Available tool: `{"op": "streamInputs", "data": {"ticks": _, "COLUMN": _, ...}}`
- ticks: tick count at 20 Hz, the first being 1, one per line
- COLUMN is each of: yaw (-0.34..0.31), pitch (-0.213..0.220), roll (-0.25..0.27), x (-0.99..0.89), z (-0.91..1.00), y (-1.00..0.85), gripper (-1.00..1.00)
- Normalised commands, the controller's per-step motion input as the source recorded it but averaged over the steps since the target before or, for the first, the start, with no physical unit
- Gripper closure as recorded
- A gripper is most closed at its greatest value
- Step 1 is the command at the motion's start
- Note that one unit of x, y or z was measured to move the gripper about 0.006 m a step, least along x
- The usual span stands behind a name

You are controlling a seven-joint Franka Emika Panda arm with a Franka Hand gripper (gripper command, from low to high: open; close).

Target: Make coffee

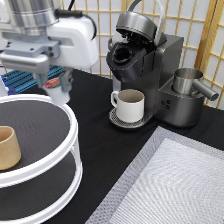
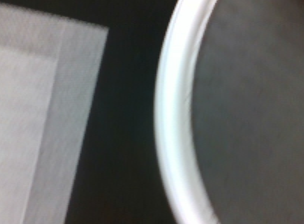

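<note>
Over the far rim of the white tiered stand (image 1: 73, 131), at the exterior view's upper left, the gripper (image 1: 59, 86) seems shut and empty, with the open-lidded coffee machine (image 1: 167, 60) and mug (image 1: 131, 106) well apart rightward.

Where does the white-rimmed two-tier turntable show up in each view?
Exterior view: the two-tier turntable sits at the exterior view's lower left, with a tan cup on its upper shelf and the gripper above its far rim.
Wrist view: only an arc of its white rim beside dark shelf surface.
Shared landmark: the grey mat.
</note>
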Motion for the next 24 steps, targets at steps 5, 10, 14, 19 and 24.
{"op": "streamInputs", "data": {"ticks": 5, "yaw": 0.042, "pitch": 0.059, "roll": 0.373, "x": 0.22, "z": 0.19, "y": 0.48, "gripper": 1.00}}
{"op": "streamInputs", "data": {"ticks": 10, "yaw": 0.036, "pitch": 0.090, "roll": 0.317, "x": 0.16, "z": 0.37, "y": 0.42, "gripper": 1.00}}
{"op": "streamInputs", "data": {"ticks": 14, "yaw": 0.020, "pitch": 0.088, "roll": 0.263, "x": 0.10, "z": 0.53, "y": 0.42, "gripper": 1.00}}
{"op": "streamInputs", "data": {"ticks": 19, "yaw": 0.001, "pitch": 0.048, "roll": 0.189, "x": 0.29, "z": 0.75, "y": 0.56, "gripper": 1.00}}
{"op": "streamInputs", "data": {"ticks": 24, "yaw": -0.006, "pitch": 0.006, "roll": 0.128, "x": 0.62, "z": 0.76, "y": 0.47, "gripper": 1.00}}
